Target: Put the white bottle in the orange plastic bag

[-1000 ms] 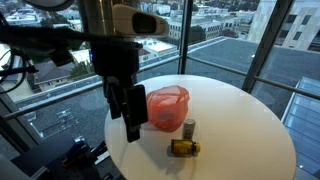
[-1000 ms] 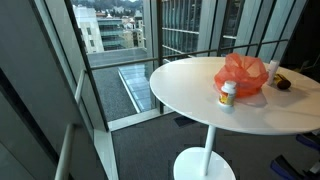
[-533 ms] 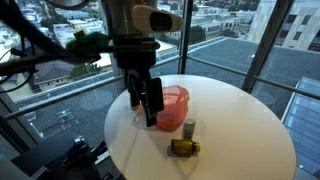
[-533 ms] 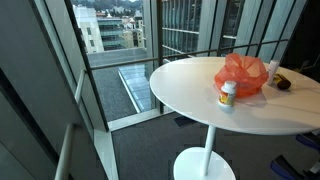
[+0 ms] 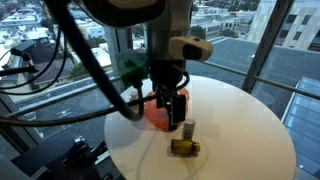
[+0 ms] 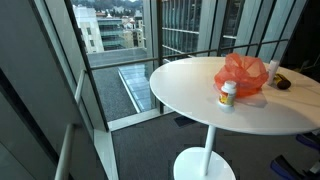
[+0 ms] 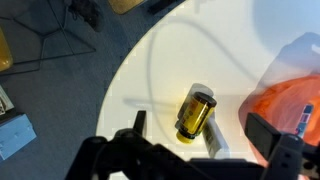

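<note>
Your gripper (image 5: 171, 107) hangs with jaws apart close to the bag (image 6: 242, 72), while the white bottle (image 5: 188, 127) stands upright on the table (image 5: 245, 125) just beside the bag, near an amber bottle (image 5: 183, 147) lying flat.

In an exterior view my gripper (image 5: 172, 108) hangs over the white round table (image 5: 250, 120), overlapping the orange bag (image 5: 155, 113); a small bottle (image 5: 188, 127) stands beside it, an amber bottle (image 5: 184, 147) lies near

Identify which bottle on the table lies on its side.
The amber bottle lies flat; the small bottle beside the orange bag stands upright.
</note>
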Controlling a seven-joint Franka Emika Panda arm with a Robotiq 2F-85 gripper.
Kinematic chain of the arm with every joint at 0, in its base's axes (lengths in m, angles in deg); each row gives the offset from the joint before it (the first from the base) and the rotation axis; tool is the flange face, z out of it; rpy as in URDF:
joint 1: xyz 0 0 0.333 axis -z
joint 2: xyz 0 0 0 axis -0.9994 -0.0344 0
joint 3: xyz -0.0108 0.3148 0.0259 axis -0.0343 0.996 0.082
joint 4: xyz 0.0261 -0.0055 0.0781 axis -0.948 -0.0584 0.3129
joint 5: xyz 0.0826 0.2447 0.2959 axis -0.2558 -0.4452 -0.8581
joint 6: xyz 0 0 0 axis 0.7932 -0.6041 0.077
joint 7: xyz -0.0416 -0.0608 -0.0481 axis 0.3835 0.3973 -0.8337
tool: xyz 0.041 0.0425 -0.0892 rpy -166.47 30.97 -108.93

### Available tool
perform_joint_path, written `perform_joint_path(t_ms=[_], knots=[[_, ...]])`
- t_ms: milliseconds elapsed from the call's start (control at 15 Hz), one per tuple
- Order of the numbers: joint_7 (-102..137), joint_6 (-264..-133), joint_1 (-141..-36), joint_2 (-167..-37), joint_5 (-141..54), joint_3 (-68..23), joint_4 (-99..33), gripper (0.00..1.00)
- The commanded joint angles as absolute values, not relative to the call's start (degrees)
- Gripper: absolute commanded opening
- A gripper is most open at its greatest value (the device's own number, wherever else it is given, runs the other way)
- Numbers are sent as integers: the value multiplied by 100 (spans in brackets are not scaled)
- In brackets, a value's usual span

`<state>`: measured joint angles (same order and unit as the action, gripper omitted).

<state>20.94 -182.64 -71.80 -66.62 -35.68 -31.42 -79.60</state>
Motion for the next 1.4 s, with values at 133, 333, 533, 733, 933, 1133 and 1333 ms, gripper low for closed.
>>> perform_joint_path(t_ms=[133,333,533,733,933,1133,1333], knots=[[2471,-18565,-7217,-7847,-4015,-3157,-7083,100],[2764,-18669,-7224,-8164,-3862,-3139,-6804,100],[2597,-18678,-7243,-8115,-3916,-3179,-6938,100],[2626,-18678,-7244,-8141,-3917,-3180,-6901,100],[2576,-18711,-7280,-8319,-4118,-3172,-6840,100],[2567,-18773,-7326,-8548,-4378,-3163,-6754,100],[2575,-18865,-7379,-8860,-4600,-3153,-6594,100]])
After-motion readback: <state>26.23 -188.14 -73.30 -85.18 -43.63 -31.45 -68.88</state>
